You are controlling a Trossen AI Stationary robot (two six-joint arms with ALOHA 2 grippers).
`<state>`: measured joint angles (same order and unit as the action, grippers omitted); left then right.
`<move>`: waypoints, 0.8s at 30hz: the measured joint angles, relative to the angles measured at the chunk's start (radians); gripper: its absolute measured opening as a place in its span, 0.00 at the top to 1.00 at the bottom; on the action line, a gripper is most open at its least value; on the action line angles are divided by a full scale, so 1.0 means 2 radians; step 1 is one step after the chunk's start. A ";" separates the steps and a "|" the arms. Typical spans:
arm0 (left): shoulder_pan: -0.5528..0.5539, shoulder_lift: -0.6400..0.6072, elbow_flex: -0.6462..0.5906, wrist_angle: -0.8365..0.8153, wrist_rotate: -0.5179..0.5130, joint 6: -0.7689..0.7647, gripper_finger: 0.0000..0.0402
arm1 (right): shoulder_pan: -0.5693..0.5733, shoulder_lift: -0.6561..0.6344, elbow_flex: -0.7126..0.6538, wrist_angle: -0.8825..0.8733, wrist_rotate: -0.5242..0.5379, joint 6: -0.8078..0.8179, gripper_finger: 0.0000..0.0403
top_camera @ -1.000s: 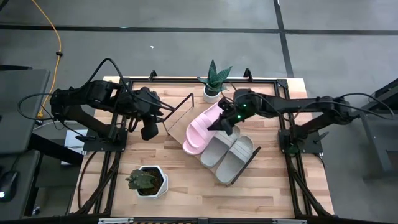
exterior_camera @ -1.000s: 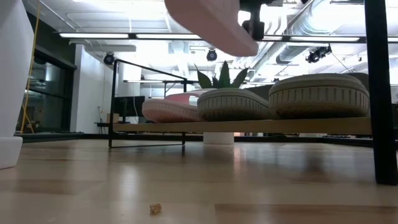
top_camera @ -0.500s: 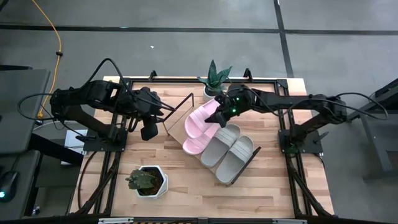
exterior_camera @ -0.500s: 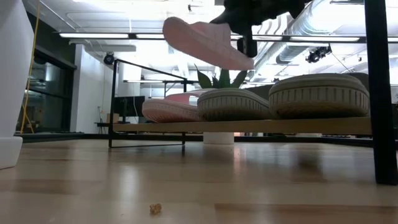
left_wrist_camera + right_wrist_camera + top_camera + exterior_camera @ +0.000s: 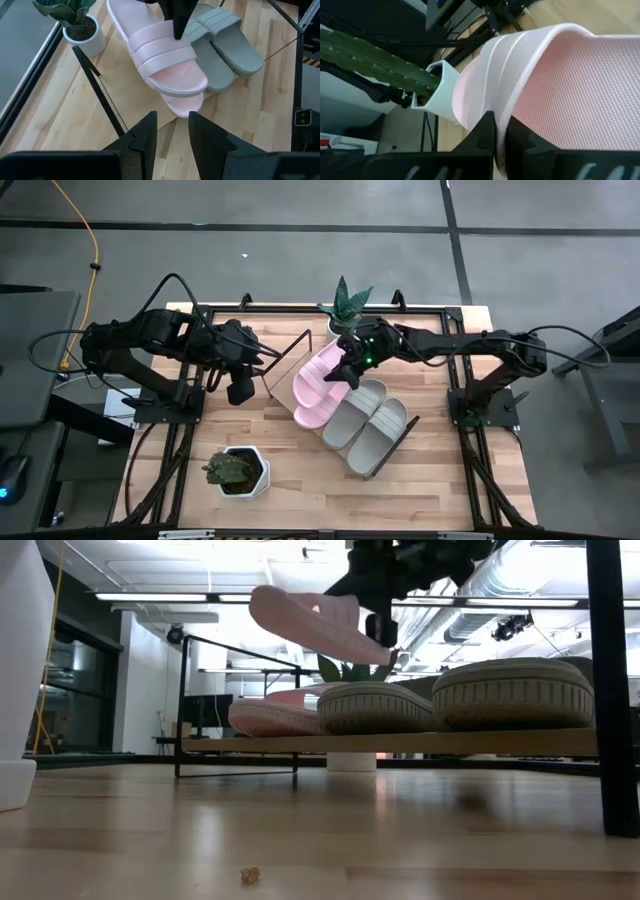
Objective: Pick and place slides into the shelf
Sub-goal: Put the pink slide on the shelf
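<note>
Right claw [image 5: 350, 365] pinching pink sandal [image 5: 322, 375] by its strap, carried tilted above shelf [image 5: 400, 743] to clear sandals already parked there.

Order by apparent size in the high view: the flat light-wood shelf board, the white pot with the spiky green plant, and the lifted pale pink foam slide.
1. Flat light-wood shelf board, partly covered.
2. Lifted pale pink foam slide.
3. White pot with the spiky green plant.

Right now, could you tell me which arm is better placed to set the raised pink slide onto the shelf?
The right. Its gripper already holds the raised pink slide by the strap, above the shelf beside the other pink slide. The left gripper waits empty, off the shelf's end.
</note>
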<state>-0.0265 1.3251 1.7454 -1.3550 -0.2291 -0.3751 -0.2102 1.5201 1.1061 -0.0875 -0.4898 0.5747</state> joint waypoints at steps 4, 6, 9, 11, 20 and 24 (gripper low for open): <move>0.000 0.000 0.000 0.000 0.000 -0.020 0.75 | -0.011 0.016 0.000 0.006 -0.023 -0.008 1.00; 0.000 0.000 0.000 0.000 0.000 -0.026 0.75 | -0.016 0.028 0.000 0.016 -0.033 -0.013 1.00; 0.000 0.000 0.000 0.000 -0.001 -0.034 0.75 | -0.021 0.044 0.000 0.046 -0.042 -0.015 1.00; 0.000 0.000 0.000 0.000 -0.004 -0.041 0.75 | -0.023 0.053 0.000 0.063 -0.047 -0.010 1.00; 0.000 0.000 0.000 0.000 -0.013 -0.052 0.75 | -0.022 0.088 0.034 0.079 -0.054 -0.012 1.00; 0.000 0.000 0.000 0.000 -0.013 -0.052 0.75 | -0.022 0.119 0.081 0.049 -0.059 -0.033 1.00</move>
<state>-0.0265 1.3254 1.7454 -1.3556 -0.2543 -0.4789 -0.2535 1.7577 1.2680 0.0100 -0.6070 0.5085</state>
